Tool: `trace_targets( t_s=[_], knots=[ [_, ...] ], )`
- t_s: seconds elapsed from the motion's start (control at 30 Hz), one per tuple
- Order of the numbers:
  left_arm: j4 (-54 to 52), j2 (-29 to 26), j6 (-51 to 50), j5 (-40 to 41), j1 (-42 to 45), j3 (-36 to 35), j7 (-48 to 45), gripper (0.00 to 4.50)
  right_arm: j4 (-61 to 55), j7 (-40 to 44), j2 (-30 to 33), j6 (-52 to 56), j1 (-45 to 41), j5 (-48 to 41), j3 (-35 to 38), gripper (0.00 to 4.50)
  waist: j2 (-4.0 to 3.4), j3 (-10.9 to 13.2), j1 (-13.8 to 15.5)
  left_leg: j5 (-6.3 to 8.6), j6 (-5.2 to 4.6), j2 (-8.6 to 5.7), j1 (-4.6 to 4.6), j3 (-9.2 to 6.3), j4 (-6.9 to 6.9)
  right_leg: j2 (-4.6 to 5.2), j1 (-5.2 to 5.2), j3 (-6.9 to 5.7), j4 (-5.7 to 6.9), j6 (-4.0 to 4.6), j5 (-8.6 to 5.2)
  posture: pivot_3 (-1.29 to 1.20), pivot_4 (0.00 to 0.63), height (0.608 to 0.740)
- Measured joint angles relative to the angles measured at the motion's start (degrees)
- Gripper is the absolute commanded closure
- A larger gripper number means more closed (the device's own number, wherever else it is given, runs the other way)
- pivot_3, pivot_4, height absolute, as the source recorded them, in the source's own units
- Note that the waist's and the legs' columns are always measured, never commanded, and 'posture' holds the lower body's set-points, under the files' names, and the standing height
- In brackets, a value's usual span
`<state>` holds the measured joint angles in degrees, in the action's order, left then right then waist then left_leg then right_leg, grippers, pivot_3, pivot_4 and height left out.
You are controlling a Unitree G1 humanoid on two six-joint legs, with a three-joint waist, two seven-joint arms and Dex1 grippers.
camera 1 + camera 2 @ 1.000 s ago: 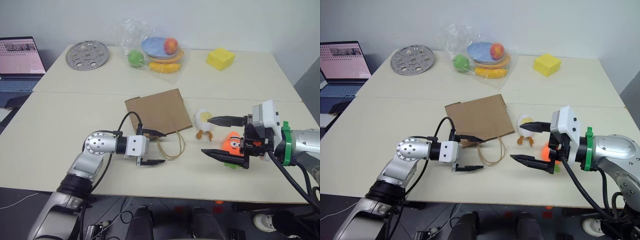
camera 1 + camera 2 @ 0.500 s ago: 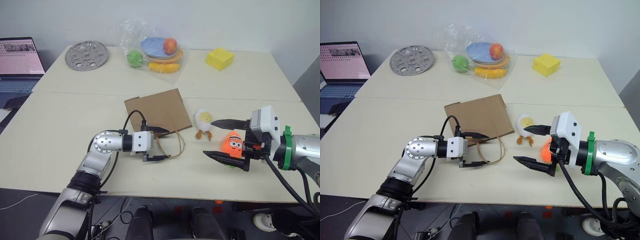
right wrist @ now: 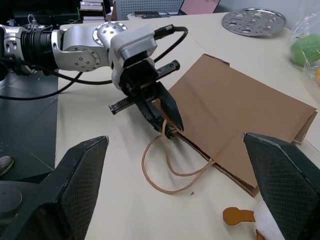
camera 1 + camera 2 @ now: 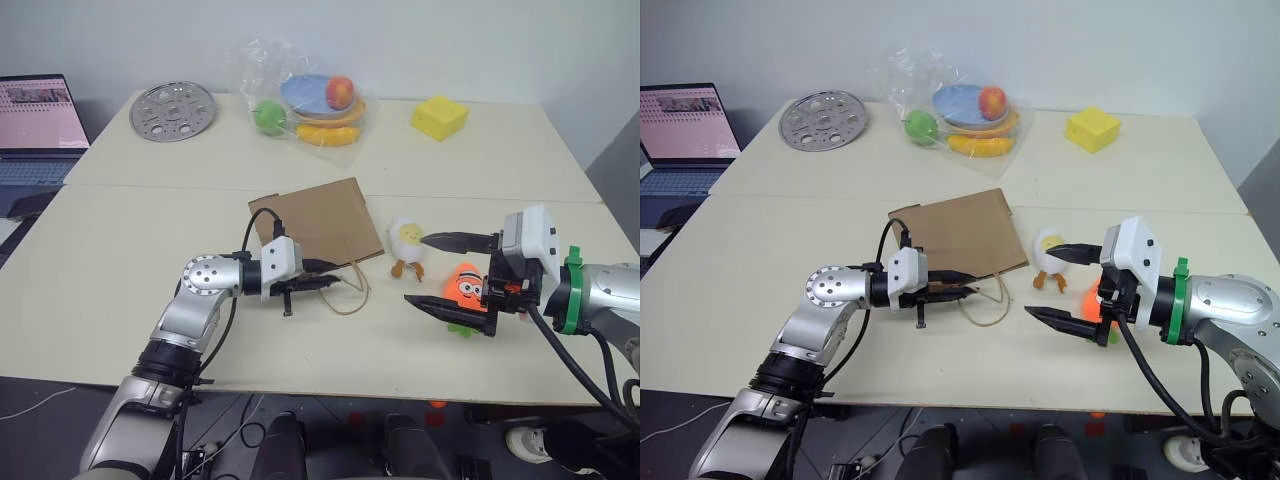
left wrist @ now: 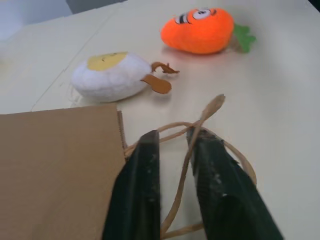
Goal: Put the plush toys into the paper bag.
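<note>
Pale worktop (image 4: 120, 250) runs under everything, with a grey wall behind it. Nothing has been bagged yet: the paper bag (image 4: 320, 218) lies flat and closed near the middle of the worktop, and both plush toys remain outside it. The white egg toy (image 4: 407, 240) lies just beside the bag's right edge, and the orange carrot toy (image 4: 464, 287) lies near it, further toward the robot's right.

At the bag's near edge the twine handles (image 4: 345, 292) trail loose on the worktop. The left gripper (image 4: 322, 281) is seen with its fingers drawn together on a strand of one handle; in the left wrist view the twine runs up between the two black fingers (image 5: 140, 200), though whether it is firmly pinched can only be supposed from that angle. The right gripper (image 4: 447, 271) is held with its fingers spread wide and nothing in them, one finger above the carrot and one below and in front of it, apart from both toys as far as can be judged.

Still to be done: the bag must be lifted or opened by its handle, each toy picked up, and each dropped inside.

Further back, a clear plastic bag of fruit (image 4: 305, 100), a yellow block (image 4: 441, 117), a perforated metal disc (image 4: 175, 110) and a laptop (image 4: 40, 120) are left untouched.
</note>
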<state>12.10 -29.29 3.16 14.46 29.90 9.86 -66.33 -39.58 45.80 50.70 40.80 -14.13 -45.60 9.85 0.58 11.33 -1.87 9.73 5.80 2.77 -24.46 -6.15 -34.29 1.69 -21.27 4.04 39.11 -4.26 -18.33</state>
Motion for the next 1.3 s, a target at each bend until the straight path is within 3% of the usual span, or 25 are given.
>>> trace_targets(
  t_s=[0.27,0.47,0.57,0.93,1.3],
  knots=[
    [-5.07,0.12,-21.75,12.97,6.44,-8.22,2.93,4.47,2.8,-2.38,-3.37,-0.53,-2.07,2.46,-1.99,0.0,0.0,0.0,-0.04,0.0,0.0,0.0,0.0,-0.03,-0.01,-0.01,0.01,-0.03,0.0,-0.01,0.0,0.0,0.15,0.74],
    [-5.5,-0.49,-26.64,15.27,8.52,-10.29,3.01,4.47,6.32,-8.71,-11.6,0.17,-9.45,6.74,-9.11,0.0,0.0,0.0,-0.84,-0.01,0.01,0.0,0.01,-0.04,-0.01,-0.02,-0.02,-0.02,0.06,0.0,0.0,0.0,0.15,0.74],
    [-5.47,-0.64,-26.79,15.46,9.06,-10.43,3.01,4.5,7.79,-11.55,-15.51,1.21,-12.22,8.14,-11.94,0.53,0.0,0.0,-0.89,-0.01,0.01,0.0,-0.01,-0.07,0.0,-0.01,-0.02,-0.04,0.05,0.0,0.0,0.0,0.15,0.74],
    [-5.28,-0.23,-26.77,15.4,10.69,-10.88,4.57,4.5,21.16,-14.94,-28.49,1.88,-19.06,17.04,-24.39,4.44,0.0,0.0,-1.11,-0.01,0.0,0.0,-0.04,-0.09,0.01,-0.02,-0.1,-0.06,0.13,0.01,0.0,0.0,0.15,0.74],
    [-6.18,-1.36,-26.88,15.95,10.16,-12.29,4.17,4.5,45.99,-19.96,-39.91,-12.94,-23.73,34.01,-29.19,4.44,0.0,0.0,-1.35,-0.01,0.01,0.0,-0.03,-0.1,0.02,-0.01,-0.2,-0.08,0.4,0.01,0.01,0.0,0.15,0.74]
  ],
)
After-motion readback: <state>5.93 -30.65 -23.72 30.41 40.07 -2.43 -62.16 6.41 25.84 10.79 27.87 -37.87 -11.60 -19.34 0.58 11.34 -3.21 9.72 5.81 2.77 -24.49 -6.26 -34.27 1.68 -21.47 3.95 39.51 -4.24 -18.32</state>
